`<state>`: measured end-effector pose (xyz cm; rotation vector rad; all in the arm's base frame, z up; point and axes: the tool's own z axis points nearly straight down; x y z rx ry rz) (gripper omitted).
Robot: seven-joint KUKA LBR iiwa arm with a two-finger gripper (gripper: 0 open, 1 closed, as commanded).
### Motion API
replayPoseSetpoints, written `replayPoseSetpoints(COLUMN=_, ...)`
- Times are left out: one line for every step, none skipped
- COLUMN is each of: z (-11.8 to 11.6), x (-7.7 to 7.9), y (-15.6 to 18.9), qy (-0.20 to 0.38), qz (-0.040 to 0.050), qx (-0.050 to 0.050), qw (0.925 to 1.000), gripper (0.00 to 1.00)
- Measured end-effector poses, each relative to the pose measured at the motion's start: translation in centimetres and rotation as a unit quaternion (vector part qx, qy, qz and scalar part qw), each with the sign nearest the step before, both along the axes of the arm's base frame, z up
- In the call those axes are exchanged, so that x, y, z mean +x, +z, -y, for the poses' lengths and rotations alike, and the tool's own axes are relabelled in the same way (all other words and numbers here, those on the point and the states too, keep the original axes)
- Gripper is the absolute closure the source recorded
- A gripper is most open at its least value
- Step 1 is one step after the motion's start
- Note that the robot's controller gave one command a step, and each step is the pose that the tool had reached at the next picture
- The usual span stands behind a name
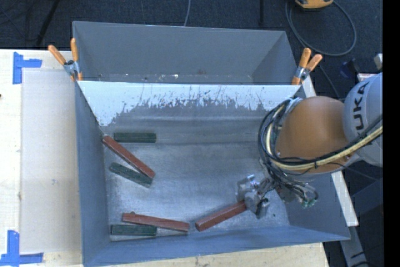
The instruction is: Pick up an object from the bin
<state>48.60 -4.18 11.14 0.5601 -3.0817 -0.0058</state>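
Observation:
My gripper (255,199) is low in the bin's front right part, its metal fingers at the right end of a reddish-brown flat stick (220,217) that lies slanted on the floor. The fingers touch or straddle that end; the view does not settle whether they close on it. Another reddish-brown stick (155,221) lies left of it near the front wall, with a dark green stick (133,230) just below it.
At the left, a reddish-brown stick (128,157) lies diagonally beside a dark green stick (130,174), and another dark green stick (134,137) lies behind them. The arm with its orange cover and cables hangs over the right wall.

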Motion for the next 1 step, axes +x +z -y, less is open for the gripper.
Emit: replayPoseSetpoints(z=1.26, x=-0.43, y=11.01, qy=-0.010, qz=0.0047, qx=-0.001, qw=0.9999, gripper=1.00)
